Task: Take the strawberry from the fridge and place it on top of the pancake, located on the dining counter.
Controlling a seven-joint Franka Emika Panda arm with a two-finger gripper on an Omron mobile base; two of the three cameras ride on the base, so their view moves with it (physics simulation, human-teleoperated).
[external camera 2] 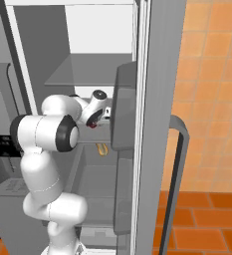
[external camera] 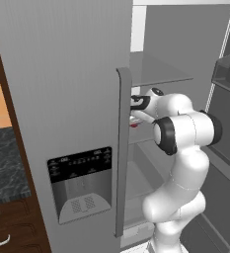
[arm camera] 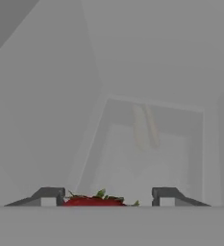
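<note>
Gripper [arm camera: 104, 197]: fingers apart, astride the strawberry [arm camera: 92, 201]; contact unclear.
Fridge [external camera: 62, 74]: door handle [external camera: 122, 148] hides the hand.
Below: yellowish food [external camera 2: 102, 148].

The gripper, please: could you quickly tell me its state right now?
Gripper: partly open around the strawberry; whether it grips it cannot be told.

My arm [external camera: 185, 148] looks like smooth, glossy white plastic with dark matt joints. The fridge [external camera: 62, 74] has a brushed grey steel skin, and its shelves [external camera: 158, 71] are clear, smooth glass. The strawberry [arm camera: 92, 201] is glossy red. The wall tiles [external camera 2: 212, 74] look matt orange.
</note>
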